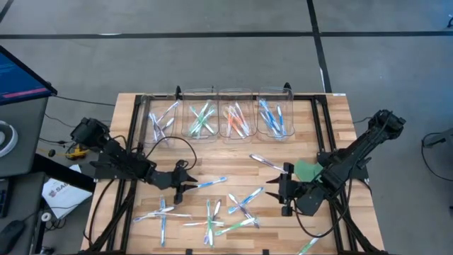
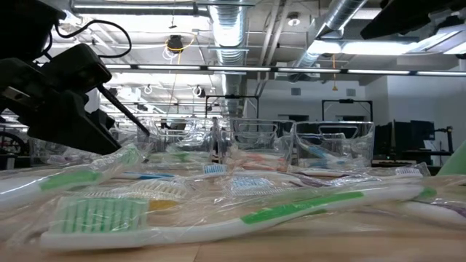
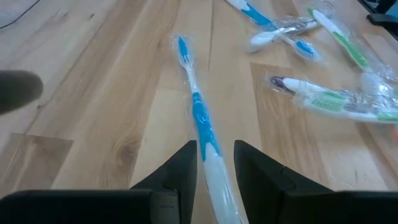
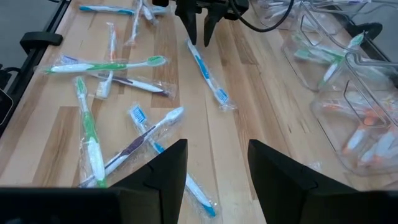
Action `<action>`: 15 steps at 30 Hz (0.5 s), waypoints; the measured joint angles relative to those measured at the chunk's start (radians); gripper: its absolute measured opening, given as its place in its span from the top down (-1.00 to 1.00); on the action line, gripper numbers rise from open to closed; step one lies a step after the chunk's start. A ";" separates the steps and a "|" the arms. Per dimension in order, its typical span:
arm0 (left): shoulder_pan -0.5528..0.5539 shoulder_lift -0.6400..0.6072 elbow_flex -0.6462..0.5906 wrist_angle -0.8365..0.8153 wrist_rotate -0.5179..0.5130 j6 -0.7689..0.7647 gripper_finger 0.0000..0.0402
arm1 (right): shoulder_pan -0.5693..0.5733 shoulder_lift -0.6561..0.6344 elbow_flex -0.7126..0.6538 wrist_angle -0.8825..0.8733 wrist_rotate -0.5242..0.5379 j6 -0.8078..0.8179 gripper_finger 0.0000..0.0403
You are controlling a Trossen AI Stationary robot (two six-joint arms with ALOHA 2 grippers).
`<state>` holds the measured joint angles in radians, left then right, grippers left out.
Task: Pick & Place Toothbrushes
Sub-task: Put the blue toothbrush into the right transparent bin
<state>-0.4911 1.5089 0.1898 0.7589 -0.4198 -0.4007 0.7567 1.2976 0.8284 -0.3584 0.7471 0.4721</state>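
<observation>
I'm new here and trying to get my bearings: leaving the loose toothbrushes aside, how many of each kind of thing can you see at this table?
Clear plastic bins, in a row at the table's far edge: 4
Dark robot arms, left and right: 2
Flat green leaf-shaped piece, beside the right arm: 1
Total: 7

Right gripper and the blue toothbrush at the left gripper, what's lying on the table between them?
In the high view, loose wrapped toothbrushes lie between the right gripper and the blue toothbrush at the left gripper.
</observation>
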 joint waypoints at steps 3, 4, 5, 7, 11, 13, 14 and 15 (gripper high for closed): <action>-0.006 0.000 0.000 0.000 -0.001 0.001 0.51 | 0.000 0.000 0.000 0.000 0.000 0.000 0.19; -0.011 0.000 0.000 0.000 -0.001 0.002 0.51 | 0.000 0.000 0.000 0.000 0.000 0.000 0.19; -0.018 0.000 0.000 0.000 -0.001 0.004 0.51 | 0.000 0.000 0.000 0.000 0.000 0.000 0.19; -0.035 0.000 0.000 0.000 -0.001 0.007 0.51 | 0.000 0.000 0.000 0.000 0.000 0.000 0.19; -0.060 0.000 0.000 0.001 -0.001 0.003 0.51 | 0.000 0.000 0.000 0.000 0.000 0.000 0.19; -0.061 0.000 0.000 0.001 -0.001 0.002 0.51 | 0.000 0.000 0.000 0.000 0.000 0.000 0.19; -0.061 0.000 0.000 0.001 -0.001 0.002 0.51 | 0.000 0.000 0.000 0.000 0.000 0.000 0.19; -0.061 0.000 0.000 0.001 -0.001 0.001 0.51 | 0.000 0.000 0.000 0.000 0.000 0.000 0.19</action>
<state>-0.5518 1.5085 0.1894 0.7601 -0.4210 -0.3998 0.7567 1.2976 0.8284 -0.3584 0.7471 0.4720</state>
